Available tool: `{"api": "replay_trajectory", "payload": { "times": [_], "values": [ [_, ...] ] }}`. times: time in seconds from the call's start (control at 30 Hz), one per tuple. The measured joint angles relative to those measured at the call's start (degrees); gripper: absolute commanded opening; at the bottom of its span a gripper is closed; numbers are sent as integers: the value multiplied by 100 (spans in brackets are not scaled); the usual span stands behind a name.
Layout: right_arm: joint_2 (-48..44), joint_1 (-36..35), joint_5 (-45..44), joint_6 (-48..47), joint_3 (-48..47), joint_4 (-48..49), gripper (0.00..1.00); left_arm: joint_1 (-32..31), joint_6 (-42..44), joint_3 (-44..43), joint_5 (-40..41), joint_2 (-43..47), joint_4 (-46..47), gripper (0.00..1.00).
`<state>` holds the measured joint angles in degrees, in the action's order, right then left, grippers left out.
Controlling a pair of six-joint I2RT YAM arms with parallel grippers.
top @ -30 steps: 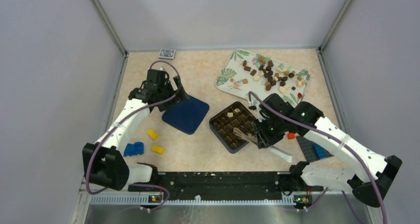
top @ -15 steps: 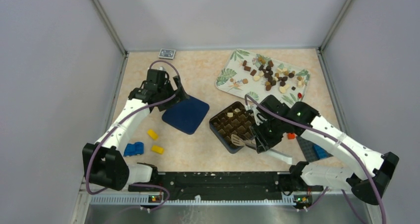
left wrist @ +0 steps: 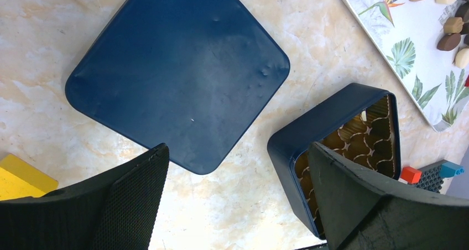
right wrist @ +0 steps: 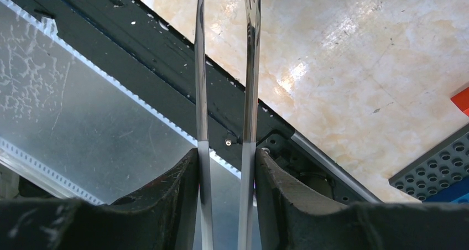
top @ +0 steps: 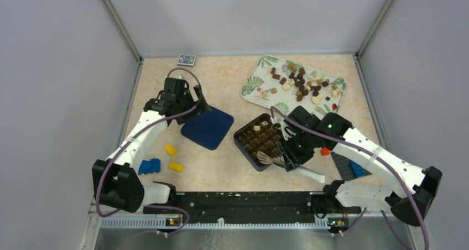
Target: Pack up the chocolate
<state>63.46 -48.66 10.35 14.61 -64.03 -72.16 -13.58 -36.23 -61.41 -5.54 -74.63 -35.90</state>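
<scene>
The chocolate (top: 301, 84) lies as several small brown and cream pieces on a leaf-print tray (top: 254, 85) at the back right. A few pieces sit in the open dark blue box (top: 260, 141). Its lid (top: 208, 127) lies flat to the left. My right gripper (top: 290, 150) is shut on metal tongs (top: 265, 159), whose tip is at the box's near corner. In the right wrist view the tongs (right wrist: 251, 67) run up between my fingers (right wrist: 227, 153). My left gripper (top: 199, 107) is open above the lid (left wrist: 177, 73), with the box (left wrist: 326, 134) to its right.
Two yellow bricks (top: 170, 149) and a blue brick (top: 149, 166) lie at the near left. A red brick (top: 325, 151) and a dark studded plate (top: 348, 167) lie right of the box. A small card (top: 187, 59) lies at the back wall.
My right gripper has drawn the tongs from over the box toward its near corner. The left arm has not moved.
</scene>
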Motion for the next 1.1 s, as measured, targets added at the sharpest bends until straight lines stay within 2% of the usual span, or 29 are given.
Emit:
{"api": "replay_trajectory", "payload": {
  "times": [0.23, 0.43, 0.5, 0.7, 0.77, 0.9, 0.97, 1.1],
  "values": [
    [48, -4, -4, -2, 2, 17, 39, 0, 0, 4, 2, 0, 15, 99],
    [85, -7, -162, -22, -28, 11, 9, 0, 22, 13, 2, 0, 31, 99],
    [107, -9, -334, -42, -177, -31, 7, 0, 24, 13, 2, 0, 33, 99],
    [181, 173, -986, -140, -1217, -42, 6, 0, 42, 11, 37, -4, 26, 99],
    [203, 540, -1143, -210, -1388, 61, 7, 0, 46, 11, 70, -4, 22, 99],
    [501, 1816, -1294, -308, -1438, 267, 9, 0, 46, -7, 201, -4, -70, 99],
    [769, 2291, -1342, -289, -1443, 455, 13, 2, 46, -17, 229, -2, -109, 99],
    [1296, 2796, -1434, -170, -1436, 984, 20, 4, 44, -22, 245, 22, -186, 99]
  ]
}}
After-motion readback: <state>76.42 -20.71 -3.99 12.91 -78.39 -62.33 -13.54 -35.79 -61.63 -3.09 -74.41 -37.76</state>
